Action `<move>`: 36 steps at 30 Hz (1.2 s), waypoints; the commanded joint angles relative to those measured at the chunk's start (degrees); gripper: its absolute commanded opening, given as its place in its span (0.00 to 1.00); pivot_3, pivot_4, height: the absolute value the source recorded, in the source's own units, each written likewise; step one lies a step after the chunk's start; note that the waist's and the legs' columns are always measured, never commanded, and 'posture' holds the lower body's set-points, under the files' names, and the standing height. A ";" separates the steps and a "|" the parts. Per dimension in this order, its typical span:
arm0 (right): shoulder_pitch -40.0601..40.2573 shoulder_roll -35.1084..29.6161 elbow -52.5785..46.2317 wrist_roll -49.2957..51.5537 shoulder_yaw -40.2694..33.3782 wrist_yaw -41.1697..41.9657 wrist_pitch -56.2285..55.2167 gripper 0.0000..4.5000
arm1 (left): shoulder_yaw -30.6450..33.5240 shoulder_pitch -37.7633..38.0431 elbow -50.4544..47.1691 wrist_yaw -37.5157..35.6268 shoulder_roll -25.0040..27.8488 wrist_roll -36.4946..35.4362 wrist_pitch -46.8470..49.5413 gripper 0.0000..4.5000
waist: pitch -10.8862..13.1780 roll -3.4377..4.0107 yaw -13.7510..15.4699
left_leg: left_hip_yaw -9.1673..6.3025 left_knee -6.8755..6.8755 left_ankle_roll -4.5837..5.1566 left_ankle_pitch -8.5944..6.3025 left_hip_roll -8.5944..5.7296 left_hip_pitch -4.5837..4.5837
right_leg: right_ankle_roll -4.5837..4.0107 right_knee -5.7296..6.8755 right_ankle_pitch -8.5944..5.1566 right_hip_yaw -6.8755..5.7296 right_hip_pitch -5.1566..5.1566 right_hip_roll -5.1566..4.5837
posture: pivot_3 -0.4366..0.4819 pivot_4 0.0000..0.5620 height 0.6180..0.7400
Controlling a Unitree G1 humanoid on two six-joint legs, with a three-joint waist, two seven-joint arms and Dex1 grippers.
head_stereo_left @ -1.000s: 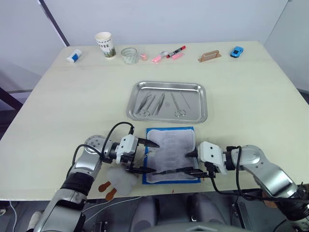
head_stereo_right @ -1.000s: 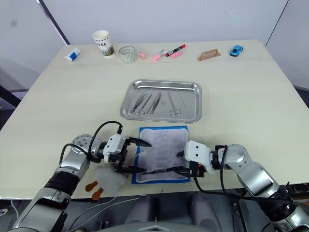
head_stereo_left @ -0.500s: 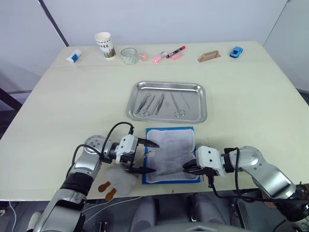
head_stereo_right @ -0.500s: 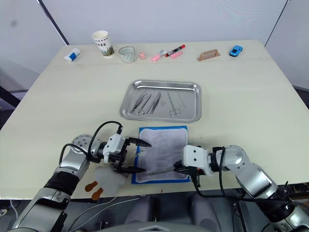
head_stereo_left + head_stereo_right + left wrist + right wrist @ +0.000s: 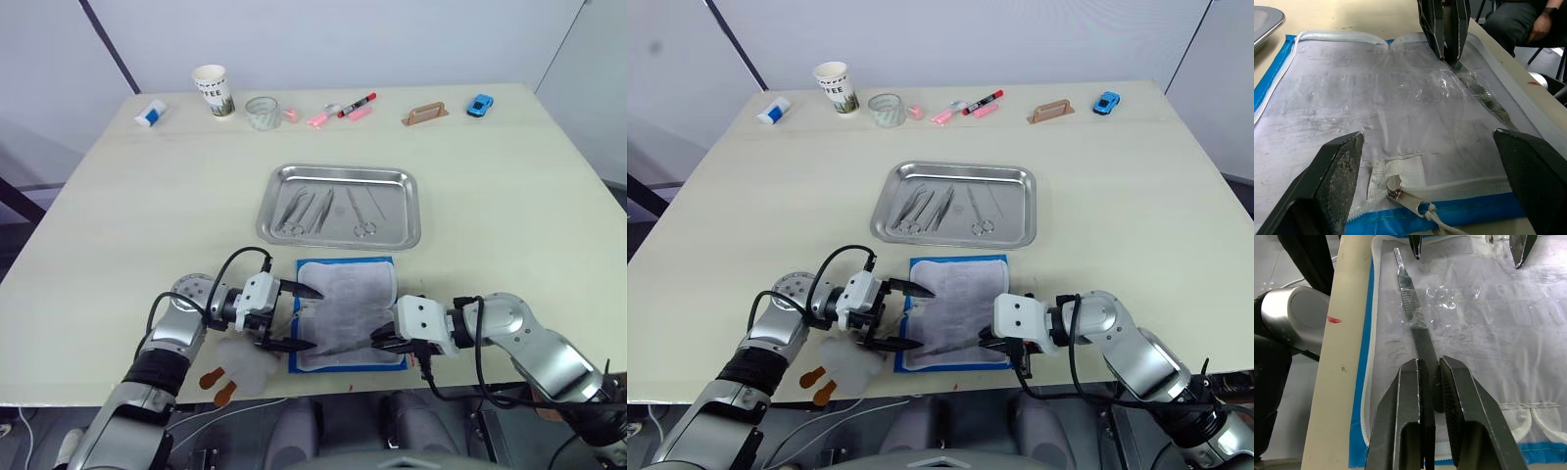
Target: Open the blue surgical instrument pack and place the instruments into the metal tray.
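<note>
A pale wooden bench (image 5: 147,196) stands before plain grey-white walls. Near its front edge the blue surgical instrument pack (image 5: 345,311) lies unzipped, its pale lining up. The right pincer (image 5: 1429,382) is clenched on a slim scalpel handle (image 5: 1411,308) lying on that lining. The left pincer (image 5: 299,317) rests spread wide at the pack's left edge. Behind the pack, the metal tray (image 5: 340,230) holds scissors and forceps (image 5: 306,210).
</note>
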 commanded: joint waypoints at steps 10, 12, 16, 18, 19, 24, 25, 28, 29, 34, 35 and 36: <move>-3.51 -3.27 -6.46 1.15 0.69 1.80 4.93 0.01 | -1.55 2.06 2.17 -0.78 0.90 3.14 0.79 1.00 | 0.00 0.00 -0.03 | -0.01 0.00 0.00 0.00 0.00 0.00 | 0.00 0.00 0.00 0.00 0.00 0.00 | 0.48 0.27 0.98; -3.98 -3.68 -6.89 1.30 0.37 2.07 5.34 0.01 | -1.54 2.00 2.26 -0.77 0.85 3.18 0.77 1.00 | 0.00 0.00 -0.03 | -0.01 0.00 0.00 0.00 0.00 0.00 | 0.00 0.00 0.00 -0.01 0.00 0.00 | 0.48 0.27 0.98; -4.51 -4.58 -7.62 1.18 0.13 2.45 5.15 0.01 | -1.55 1.88 2.44 -0.82 0.84 3.21 0.70 1.00 | 0.00 0.00 -0.01 | -0.01 0.01 0.00 0.00 0.00 -0.01 | 0.00 0.00 0.00 -0.01 0.00 0.00 | 0.48 0.27 0.98; -4.51 -4.92 -8.12 1.51 -0.17 2.44 5.48 0.01 | -1.58 1.80 2.52 -0.84 0.83 3.24 0.66 1.00 | 0.00 0.00 -0.01 | -0.01 0.01 0.00 0.00 0.00 -0.01 | 0.00 0.00 0.00 -0.01 0.00 0.00 | 0.48 0.27 0.98; -4.50 -5.09 -8.27 1.58 -0.27 2.44 5.56 0.01 | -1.59 1.77 2.54 -0.85 0.83 3.25 0.64 1.00 | 0.00 0.00 -0.01 | -0.01 0.01 0.00 0.00 0.00 -0.01 | 0.00 0.00 0.00 -0.01 0.00 0.00 | 0.48 0.27 0.98; -3.82 -6.63 -8.63 1.86 -1.24 2.75 5.32 0.01 | -1.72 1.51 2.72 -0.90 0.71 3.33 0.66 1.00 | 0.00 0.00 0.01 | -0.01 0.01 0.00 0.00 0.00 -0.01 | 0.00 0.00 0.00 -0.01 0.00 0.00 | 0.48 0.27 0.98; -3.67 -7.01 -8.69 1.90 -1.45 2.84 5.19 0.01 | -1.75 1.47 2.75 -0.91 0.69 3.34 0.65 1.00 | 0.00 0.00 0.01 | -0.01 0.01 0.00 0.00 0.00 -0.01 | 0.00 0.00 0.00 -0.01 0.00 -0.01 | 0.48 0.27 0.98; -2.91 -8.20 -8.96 2.35 -2.51 2.86 4.75 0.01 | -1.81 1.55 2.74 -0.91 0.69 3.32 0.58 1.00 | 0.00 0.00 0.02 | -0.01 0.01 0.00 0.00 0.00 -0.01 | 0.00 -0.01 0.00 -0.01 0.00 -0.01 | 0.48 0.27 0.98; -2.66 -8.66 -8.94 2.46 -2.88 2.85 4.66 0.01 | -1.82 1.55 2.74 -0.92 0.68 3.31 0.59 1.00 | 0.00 0.00 0.02 | -0.01 0.01 0.00 0.00 0.00 -0.02 | 0.00 -0.01 0.00 -0.01 0.00 -0.01 | 0.48 0.27 0.98; -1.47 -10.33 -8.99 2.89 -4.75 2.83 3.90 0.01 | -1.83 1.64 2.70 -0.92 0.66 3.26 0.57 1.00 | 0.00 0.00 0.02 | -0.01 0.01 0.00 0.00 0.00 -0.01 | 0.00 -0.01 0.00 -0.01 0.00 -0.01 | 0.48 0.27 0.98; -1.16 -10.78 -8.90 3.12 -5.28 2.96 3.57 0.01 | -1.84 1.61 2.73 -0.93 0.64 3.27 0.57 1.00 | 0.00 0.00 0.02 | 0.00 0.01 0.00 0.00 0.00 -0.01 | 0.00 -0.01 0.00 0.00 0.00 -0.01 | 0.48 0.27 0.98; -0.70 -11.36 -8.80 3.44 -6.01 3.21 3.12 0.01 | -1.86 1.57 2.77 -0.94 0.62 3.29 0.56 1.00 | 0.00 0.00 0.02 | -0.01 0.01 0.00 0.00 0.00 -0.01 | 0.00 -0.01 0.00 -0.01 0.00 -0.01 | 0.48 0.27 0.98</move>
